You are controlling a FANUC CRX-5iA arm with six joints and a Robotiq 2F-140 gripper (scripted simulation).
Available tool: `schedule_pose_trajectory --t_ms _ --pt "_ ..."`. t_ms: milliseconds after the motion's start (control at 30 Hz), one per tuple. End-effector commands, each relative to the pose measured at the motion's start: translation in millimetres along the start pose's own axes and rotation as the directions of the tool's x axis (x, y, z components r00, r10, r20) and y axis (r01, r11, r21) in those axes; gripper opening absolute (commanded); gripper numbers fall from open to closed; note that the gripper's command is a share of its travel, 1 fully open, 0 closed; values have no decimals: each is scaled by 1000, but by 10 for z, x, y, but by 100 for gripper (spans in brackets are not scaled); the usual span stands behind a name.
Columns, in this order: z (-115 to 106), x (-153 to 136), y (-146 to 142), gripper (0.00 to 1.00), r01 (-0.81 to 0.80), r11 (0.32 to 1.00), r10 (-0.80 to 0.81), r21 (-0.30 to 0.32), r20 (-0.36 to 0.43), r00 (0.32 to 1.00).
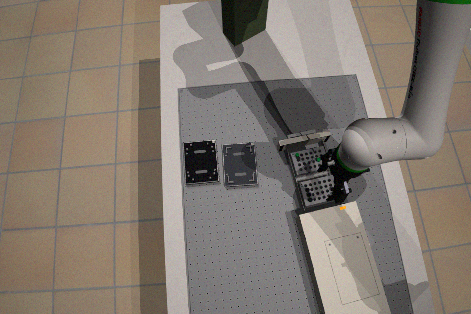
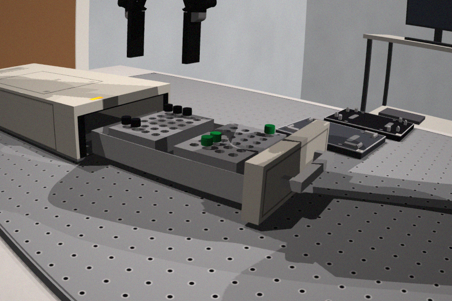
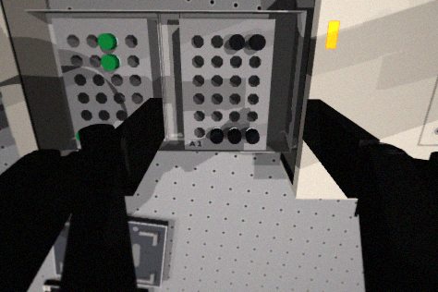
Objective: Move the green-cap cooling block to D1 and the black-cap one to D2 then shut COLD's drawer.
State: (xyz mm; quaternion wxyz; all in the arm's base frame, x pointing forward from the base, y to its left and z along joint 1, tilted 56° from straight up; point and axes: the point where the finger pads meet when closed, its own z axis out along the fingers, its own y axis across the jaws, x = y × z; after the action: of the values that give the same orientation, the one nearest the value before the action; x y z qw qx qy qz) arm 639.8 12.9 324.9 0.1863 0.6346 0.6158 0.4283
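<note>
COLD's drawer [image 2: 171,168] stands open; the lamp [image 1: 343,207] [image 2: 96,98] [image 3: 333,34] is lit. The green-capped block [image 2: 211,158] [image 3: 109,89] sits in the drawer's outer bay, with two green caps [image 2: 210,138] [image 3: 110,62] together and one [image 2: 269,129] apart. The black-capped block [image 2: 120,127] [image 3: 226,70] sits in the inner bay, its several black caps in two groups. My gripper [image 1: 330,183] [image 2: 162,59] [image 3: 234,118] is open and empty, high above the drawer; in the wrist view its fingers flank the black-capped block. D1 [image 1: 239,164] [image 2: 336,140] [image 3: 148,259] and D2 [image 1: 200,161] [image 2: 365,122] hold no block.
The cooler housing [image 1: 327,226] [image 2: 29,111] [image 3: 393,9] rises beside the inner bay, close to one finger in the wrist view. The drawer's front panel [image 2: 281,184] with its handle [image 2: 308,177] stands at the outer end. A dark green column [image 1: 247,17] stands at the back of the table.
</note>
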Motion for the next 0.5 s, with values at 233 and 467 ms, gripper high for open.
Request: schedule_pose_trajectory --t_ms 233,467 --pt "96 0 -4 66 1 1000 -1 -2 0 1000" --pt "189 0 -12 66 1 1000 -1 -2 0 1000"
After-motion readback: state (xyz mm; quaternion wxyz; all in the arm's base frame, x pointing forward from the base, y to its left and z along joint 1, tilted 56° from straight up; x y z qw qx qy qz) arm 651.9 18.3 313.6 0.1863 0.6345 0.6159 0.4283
